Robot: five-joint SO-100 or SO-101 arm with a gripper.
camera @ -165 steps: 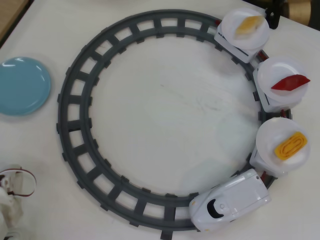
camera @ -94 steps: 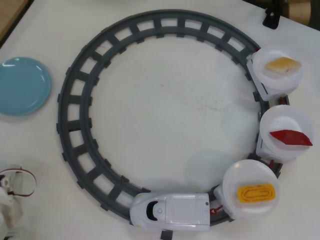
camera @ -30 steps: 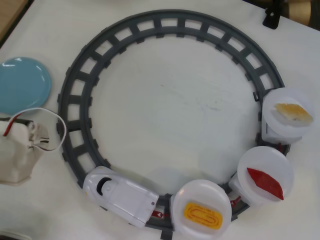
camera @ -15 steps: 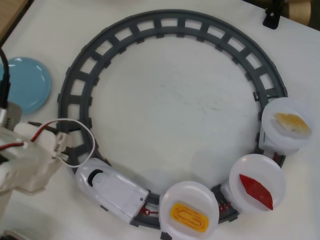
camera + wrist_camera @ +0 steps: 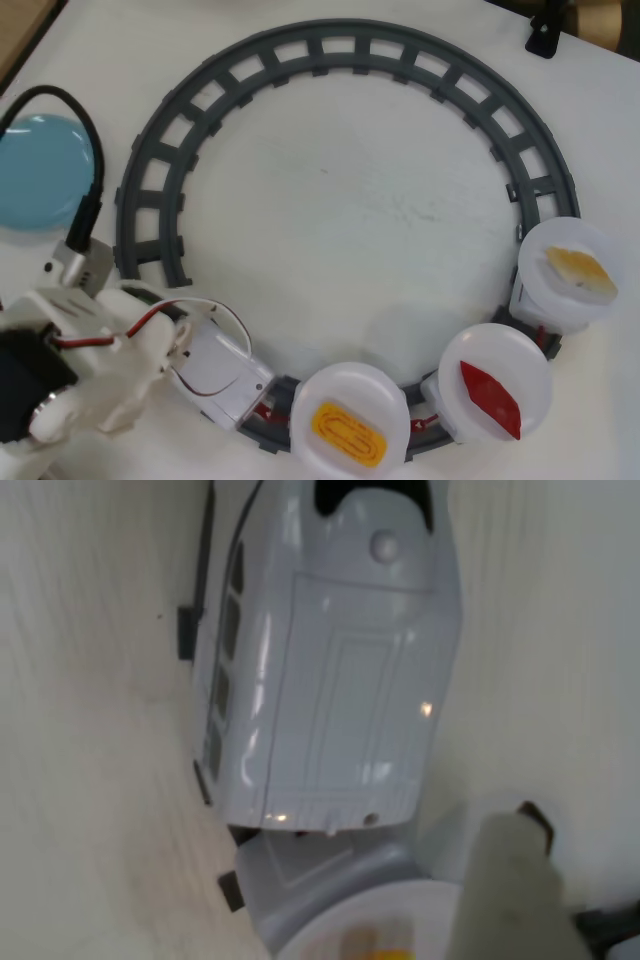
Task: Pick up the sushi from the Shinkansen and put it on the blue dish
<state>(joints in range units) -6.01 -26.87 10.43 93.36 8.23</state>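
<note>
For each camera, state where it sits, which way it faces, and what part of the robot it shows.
Overhead view: fixed above the table, facing straight down on the whole track, the blue dish at left and the sushi on its white plate; the white arm with its cables enters at lower left, covering the front of the Shinkansen.
Wrist view: rides on the arm, looking down close on the Shinkansen; one blurred pale finger of the end effector shows at lower right.
Shared: the Shinkansen and the sushi plate behind it.

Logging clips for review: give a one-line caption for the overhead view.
White robot arm over the white toy bullet train on the grey circular track; ridged orange-yellow sushi rides behind.
</note>
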